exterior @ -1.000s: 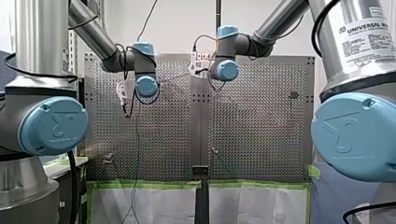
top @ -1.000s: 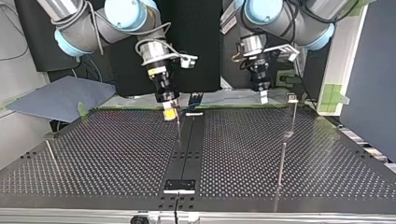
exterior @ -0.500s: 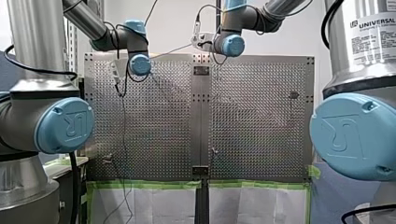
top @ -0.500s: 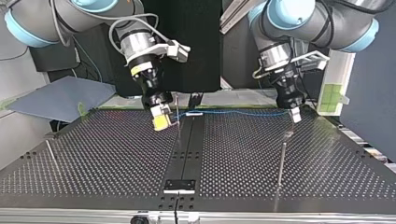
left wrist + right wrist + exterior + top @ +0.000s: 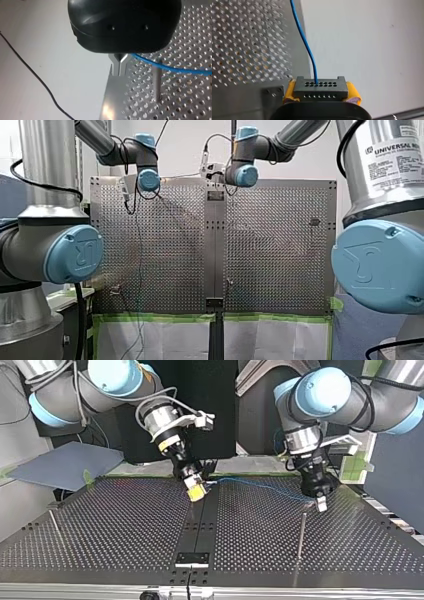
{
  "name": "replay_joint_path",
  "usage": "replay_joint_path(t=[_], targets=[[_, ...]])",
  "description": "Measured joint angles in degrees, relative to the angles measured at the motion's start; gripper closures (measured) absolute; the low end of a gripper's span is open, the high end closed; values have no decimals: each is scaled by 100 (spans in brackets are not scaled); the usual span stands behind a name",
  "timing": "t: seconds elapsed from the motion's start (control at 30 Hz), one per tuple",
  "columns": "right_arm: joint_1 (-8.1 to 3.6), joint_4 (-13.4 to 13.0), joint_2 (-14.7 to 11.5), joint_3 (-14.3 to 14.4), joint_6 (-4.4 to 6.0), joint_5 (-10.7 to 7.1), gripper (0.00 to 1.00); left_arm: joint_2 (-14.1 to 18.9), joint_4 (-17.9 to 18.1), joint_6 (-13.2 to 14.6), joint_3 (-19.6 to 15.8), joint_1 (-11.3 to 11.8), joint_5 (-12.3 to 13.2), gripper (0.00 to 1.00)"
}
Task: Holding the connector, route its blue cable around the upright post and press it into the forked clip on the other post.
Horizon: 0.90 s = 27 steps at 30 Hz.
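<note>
In the right wrist view my right gripper (image 5: 321, 98) has its yellow pads shut on a dark multi-hole connector (image 5: 320, 88). The blue cable (image 5: 305, 42) leaves one of its holes and runs away ahead. In the top view this gripper (image 5: 195, 491) hangs over the black centre strip. From there the blue cable (image 5: 260, 486) stretches across to my left gripper (image 5: 321, 503) at the view's right. In the left wrist view the metal fingers (image 5: 119, 67) are shut, and the blue cable (image 5: 172, 69) comes out from them past a thin upright post (image 5: 156, 81). No forked clip shows.
A tall thin post (image 5: 301, 532) stands nearer the camera, below my left gripper in the top view. Another thin rod (image 5: 55, 527) leans at that view's left. A small bracket (image 5: 192, 559) sits on the centre strip (image 5: 200, 525). A black wire (image 5: 32, 75) hangs beyond the plate's edge.
In the top view my right gripper has swung rightwards with the connector, over the centre strip. My left gripper has come down and nearer the camera, so the cable now slopes.
</note>
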Motion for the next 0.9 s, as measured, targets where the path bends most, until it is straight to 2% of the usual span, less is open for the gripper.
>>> replay_joint_path(t=[0.13,0.3,0.57,0.7,0.9], targets=[[-27,-72,129,-65,73,-114,100,-41,-184,-130,185,172,156,100],[-53,-104,171,-115,109,-148,100,-51,-351,-250,424,409,392,100],[-82,-98,200,-199,138,-168,100,-89,-315,-387,833,819,783,100],[-103,-106,205,-225,185,-172,100,-243,-367,-438,1045,1028,927,100],[-127,-110,220,-253,218,-187,100,-426,-401,-547,1286,1179,1016,100]])
